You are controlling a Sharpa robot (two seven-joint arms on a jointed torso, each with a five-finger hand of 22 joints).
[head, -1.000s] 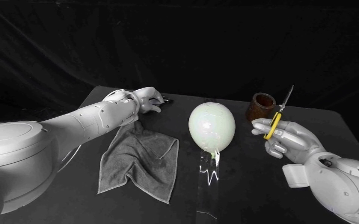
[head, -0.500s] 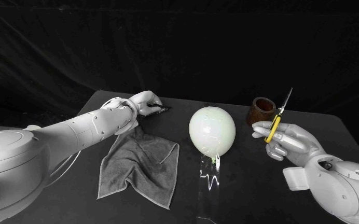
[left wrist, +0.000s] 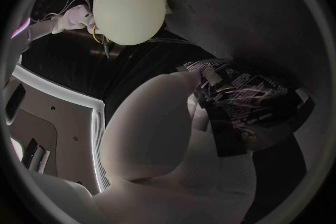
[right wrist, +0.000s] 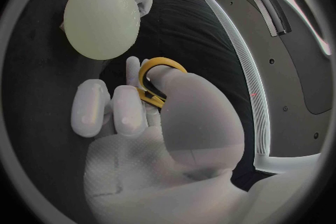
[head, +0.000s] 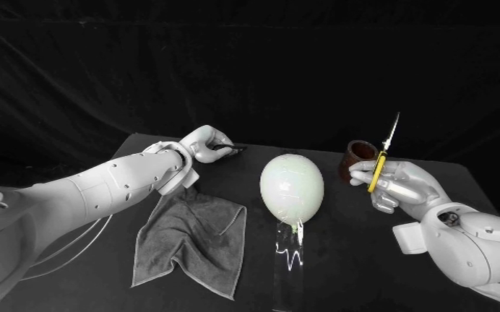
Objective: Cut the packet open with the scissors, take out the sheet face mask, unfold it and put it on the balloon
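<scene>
Head view: the left hand pinches the dark packet at the table's far left. The right hand grips the scissors, blades up, near the balloon.
Left wrist view: the hold sits at the packet's edge, so it may slip.
Right wrist view: fingers curl round the scissors. A swung tip could burst the balloon.

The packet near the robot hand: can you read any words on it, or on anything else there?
On the packet: lines of pale print on its dark face, too small and blurred to read.
On the scissors, balloon, cloth and brown cup: no writing visible.
</scene>
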